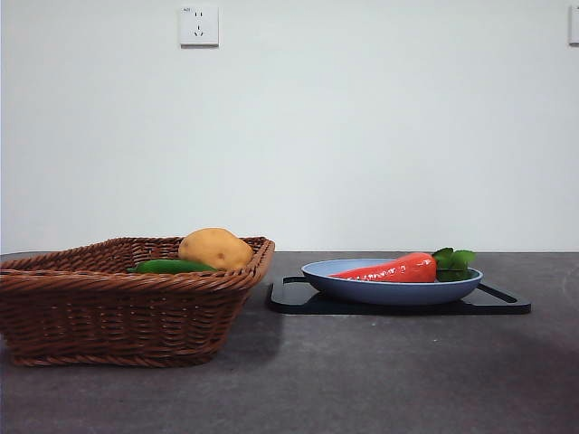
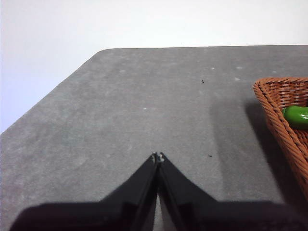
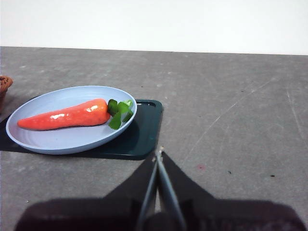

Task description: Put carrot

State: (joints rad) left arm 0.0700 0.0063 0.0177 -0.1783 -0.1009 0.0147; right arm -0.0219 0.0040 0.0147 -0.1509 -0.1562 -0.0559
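A basket [image 1: 118,298] at left holds a potato [image 1: 215,248] and green vegetable [image 1: 172,267], the carrot [image 1: 391,268] lies in the plate [image 1: 389,289] on a tray [image 1: 298,298] at right, and both grippers, left [image 2: 158,158] and right [image 3: 159,153], hover closed over bare table [image 1: 407,380].

table [image 1: 407,380]: dark grey | on it: wicker basket [image 1: 118,312]; black tray [image 1: 507,303]

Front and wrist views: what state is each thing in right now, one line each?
carrot: lying in the blue plate, ungripped.
blue plate: resting on the dark tray.
potato: in the wicker basket.
green vegetable: in the basket, beside the potato.
left gripper: jaws shut, empty, over bare table.
right gripper: jaws shut, empty, near the tray.
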